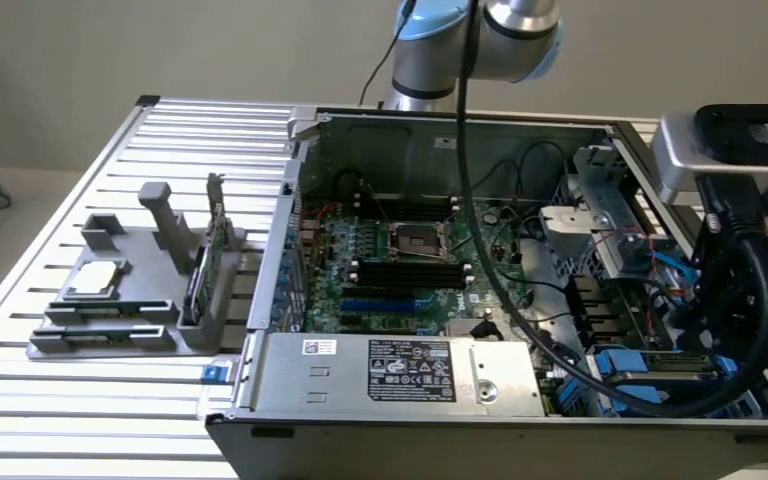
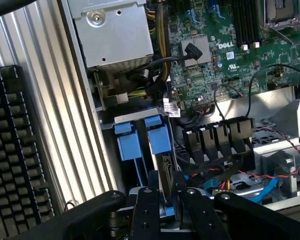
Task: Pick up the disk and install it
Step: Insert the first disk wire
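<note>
The disk [image 2: 165, 172] is clenched edge-on by the gripper [image 2: 166, 194] — held in the drive bay [image 2: 135, 118], just beside another blue carrier [image 2: 125, 145].

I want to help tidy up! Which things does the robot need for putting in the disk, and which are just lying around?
Needed: hand, disk, drive bay.
Lying about: keyboard, silver chip, green card, grey stand.
</note>
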